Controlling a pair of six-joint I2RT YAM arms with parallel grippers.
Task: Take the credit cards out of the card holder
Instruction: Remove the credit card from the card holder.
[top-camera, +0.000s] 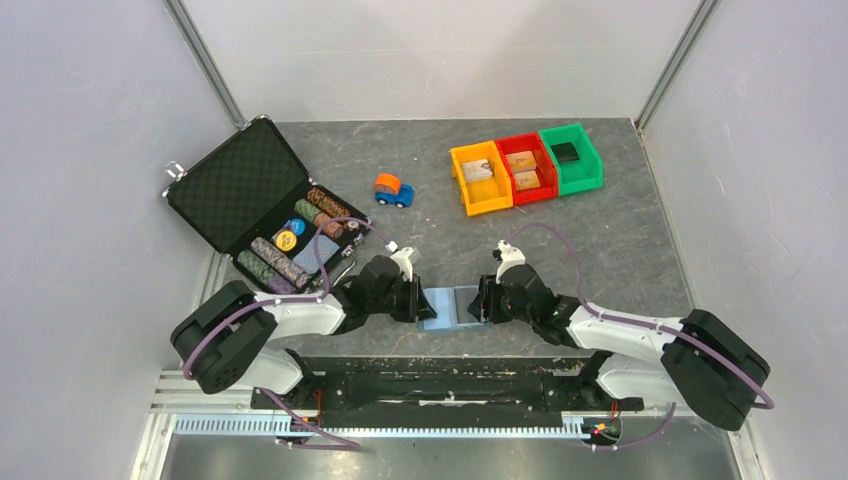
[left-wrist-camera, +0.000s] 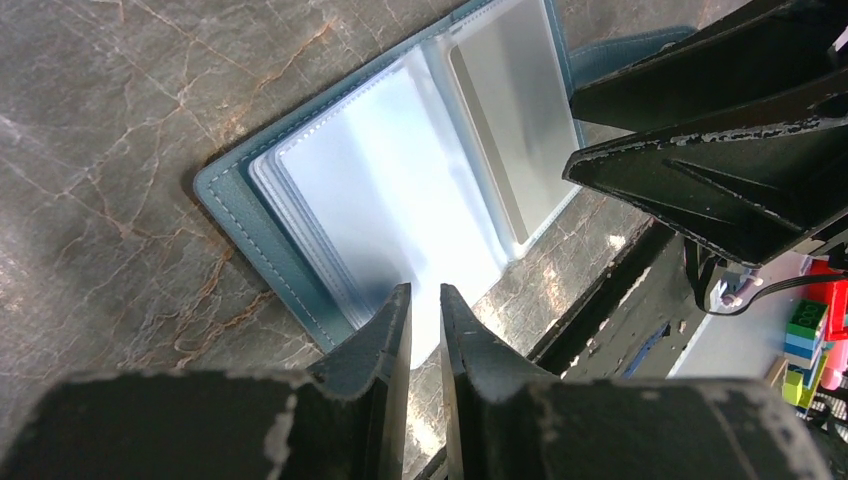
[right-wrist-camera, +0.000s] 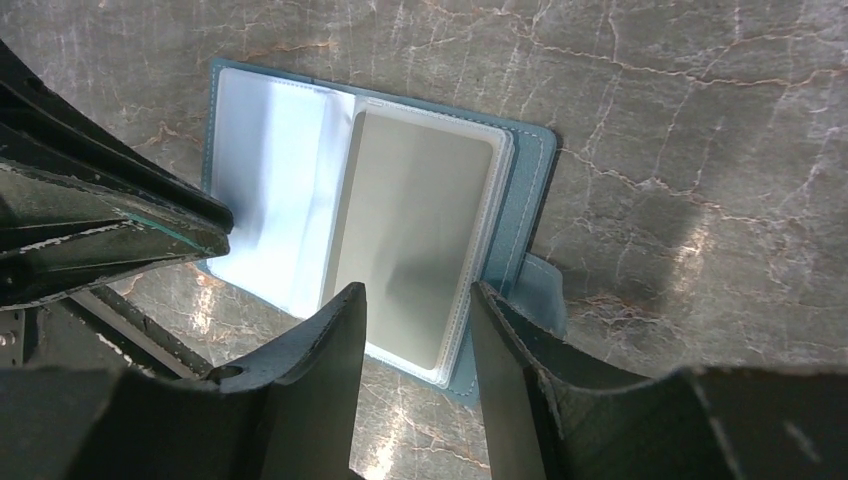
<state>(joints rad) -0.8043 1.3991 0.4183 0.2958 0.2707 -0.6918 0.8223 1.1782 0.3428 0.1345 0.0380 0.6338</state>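
**Near edge, centre.** Card holder (top-camera: 450, 310) open and flat on the table, directly between the two grippers.

**Left gripper** (left-wrist-camera: 425, 305): at the near edge of the holder's left half, fingers drawn to a slim slit. Pinch on a clear sleeve impossible to confirm.

**Right gripper** (right-wrist-camera: 415, 295): spread moderately wide and gripping nothing, straddling the near edge of the right half, just beside the closing tab (right-wrist-camera: 545, 290).

**Contents.** One credit card (right-wrist-camera: 415, 210), grey-tan, seated in the topmost clear sleeve of the right half. Further cards beneath the stacked sleeves not discernible.

**Step in hand, by judgement.** Holder opened and steadied, first card not yet drawn.

**Next move, likely.** Locating the pocket's open side, not evident here. Then closing on the card alone rather than the sleeve film, and sliding it out with the holder pinned. Risk: dragging the whole holder along.

**Farther out.** Dark grey marbled table (top-camera: 620, 260). Open black case (top-camera: 235, 180) with poker chips (top-camera: 300, 235) at far left, toy car (top-camera: 394, 189) mid-table, row of orange, red and green bins (top-camera: 582, 184) at far right.

**Beyond.** Pale enclosure walls (top-camera: 90, 150) with metal corner posts (top-camera: 205, 60).
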